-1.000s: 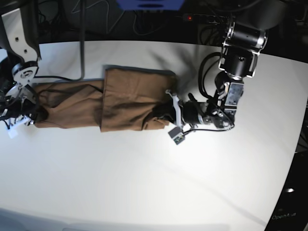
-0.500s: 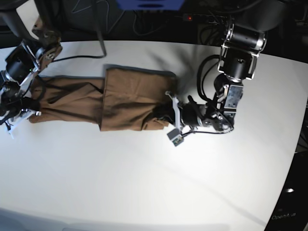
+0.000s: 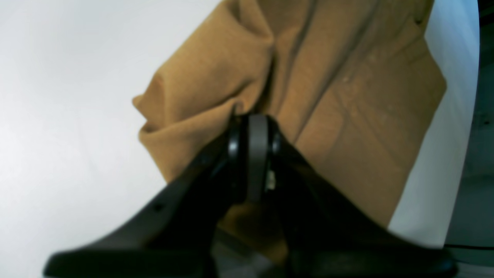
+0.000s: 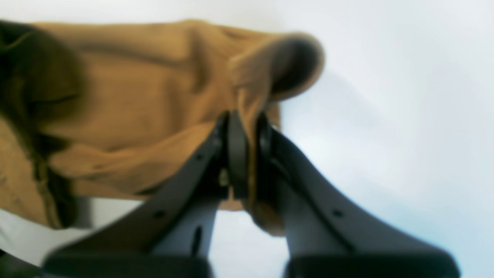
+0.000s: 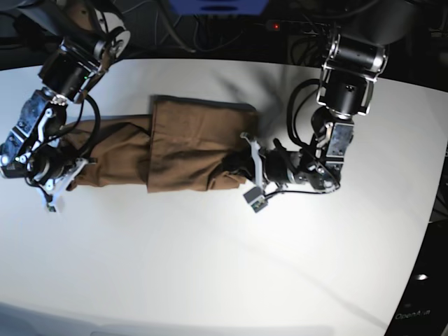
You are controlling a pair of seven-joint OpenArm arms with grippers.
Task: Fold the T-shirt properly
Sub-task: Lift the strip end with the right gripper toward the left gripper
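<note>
While the brown T-shirt (image 5: 178,147) lies in a long folded strip across the middle of the white desk (image 5: 210,266), we see both arms clamped on its ends. The left pincer (image 3: 252,127) is clenched on a bunched fold at the strip's end nearest the desk's right side. The right pincer (image 4: 247,127) pinches a raised lip of cloth at the opposite end, its jaws nearly closed around the fabric in the blurred wrist view.
</note>
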